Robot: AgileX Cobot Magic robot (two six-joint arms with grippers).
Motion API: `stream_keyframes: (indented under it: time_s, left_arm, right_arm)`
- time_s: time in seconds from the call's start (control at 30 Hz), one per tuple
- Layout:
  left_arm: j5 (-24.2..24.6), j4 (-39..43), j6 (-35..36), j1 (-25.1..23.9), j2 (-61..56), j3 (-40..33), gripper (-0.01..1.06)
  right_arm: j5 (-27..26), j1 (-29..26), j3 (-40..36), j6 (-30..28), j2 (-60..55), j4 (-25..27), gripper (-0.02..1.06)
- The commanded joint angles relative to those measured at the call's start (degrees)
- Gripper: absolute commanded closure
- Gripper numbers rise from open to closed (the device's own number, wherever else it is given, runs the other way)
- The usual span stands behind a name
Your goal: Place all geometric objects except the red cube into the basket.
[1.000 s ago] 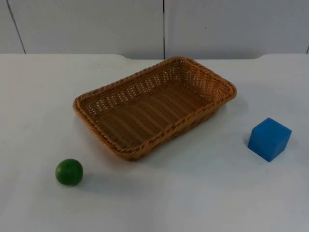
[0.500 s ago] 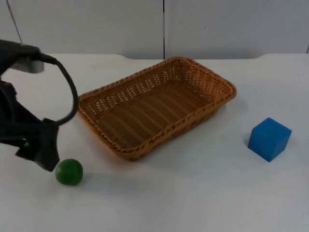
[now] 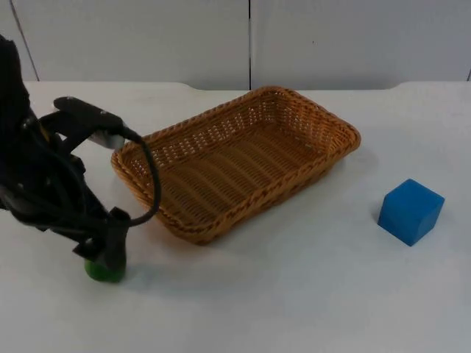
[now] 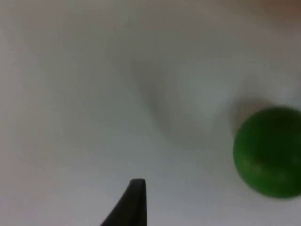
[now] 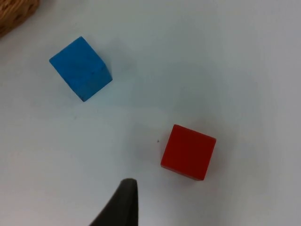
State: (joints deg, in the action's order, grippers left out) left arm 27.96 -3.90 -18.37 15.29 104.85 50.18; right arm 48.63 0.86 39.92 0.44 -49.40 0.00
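Left arm (image 3: 44, 176) has moved in since a second ago: we had none of it over the table then, at half a second it was beside the green ball (image 3: 103, 271), and now the left gripper (image 3: 110, 254) is down on top of it. In the top view we now see just a green sliver under the gripper. Basket (image 3: 331, 121) hidden slightly at its left corner by the arm at half a second, not moved.
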Motion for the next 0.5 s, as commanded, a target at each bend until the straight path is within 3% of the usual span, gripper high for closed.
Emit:
stream_keyframes:
  time_s: [0.0, 0.2, 0.47]
  left_arm:
    - [-1.7, -3.0, -1.9, 0.4, 0.9, 1.0, 0.07]
    - [-2.6, -7.9, -8.0, 0.4, 3.9, 1.6, 0.07]
    - [-3.7, -8.8, -8.4, 0.4, 7.9, 1.6, 0.07]
  right_arm:
    - [-0.7, -0.4, 0.3, 0.2, -0.1, 0.0, -0.01]
    - [-0.9, -0.4, 0.3, 0.2, -0.1, 0.0, -0.01]
    - [-1.0, -0.4, 0.3, 0.2, -0.1, 0.0, -0.01]
